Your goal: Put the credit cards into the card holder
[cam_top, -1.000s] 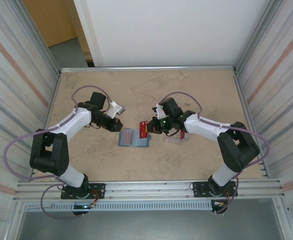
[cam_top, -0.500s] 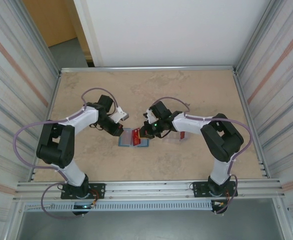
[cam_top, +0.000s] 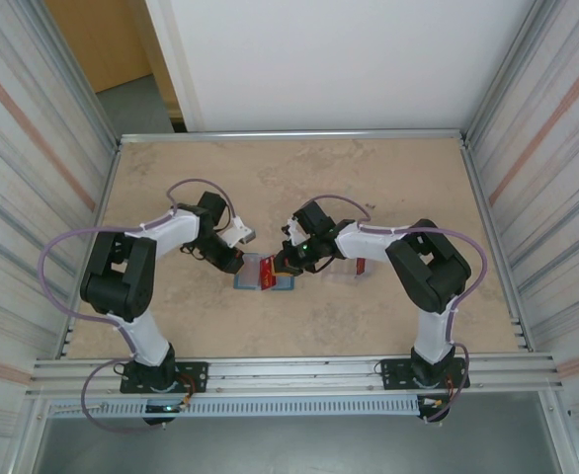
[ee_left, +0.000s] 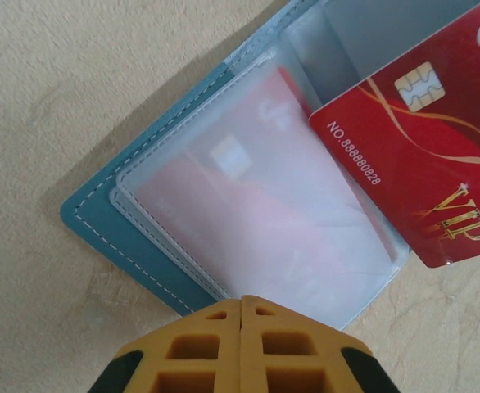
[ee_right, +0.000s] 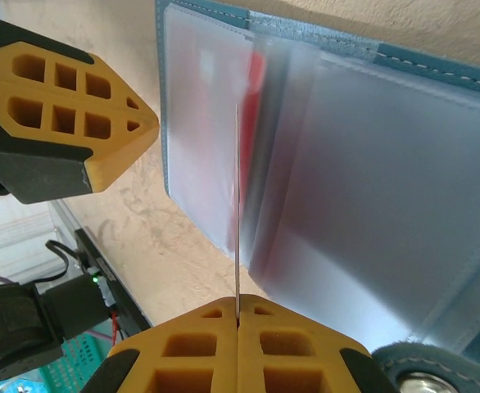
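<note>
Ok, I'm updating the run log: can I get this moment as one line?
left claw: shut, at edge of open card holder | right claw: shut on red credit card, edge-on over sleeves | another card already sleeved

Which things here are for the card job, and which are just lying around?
For the job:
- card holder, lying open
- VIP card, pinched in the right gripper
- red card already inside a sleeve
- spare red card by the right arm
- left gripper, shut, at the holder's edge

Just lying about:
- clear plastic case, beside the spare card
</note>
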Motion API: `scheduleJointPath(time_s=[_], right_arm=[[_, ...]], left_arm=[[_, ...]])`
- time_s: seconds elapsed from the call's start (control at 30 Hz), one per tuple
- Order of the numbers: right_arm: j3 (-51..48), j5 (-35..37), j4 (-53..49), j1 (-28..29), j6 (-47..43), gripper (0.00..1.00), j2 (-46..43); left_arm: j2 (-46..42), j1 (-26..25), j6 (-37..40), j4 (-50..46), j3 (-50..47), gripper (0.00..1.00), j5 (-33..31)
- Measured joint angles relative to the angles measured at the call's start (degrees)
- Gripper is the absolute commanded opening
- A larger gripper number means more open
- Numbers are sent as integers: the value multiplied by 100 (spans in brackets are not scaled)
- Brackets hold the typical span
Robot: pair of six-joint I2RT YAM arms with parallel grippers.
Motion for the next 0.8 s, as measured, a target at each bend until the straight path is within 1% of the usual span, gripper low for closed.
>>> scheduleJointPath(time_s=[0.4, 0.8], right_arm=[[-7, -35, 28, -2, 83, 0, 35], [-190, -37, 264, -13, 258, 0, 35]], left_arm=[[151, -11, 44, 7, 0, 0, -83], [153, -48, 85, 2, 4, 0, -83]])
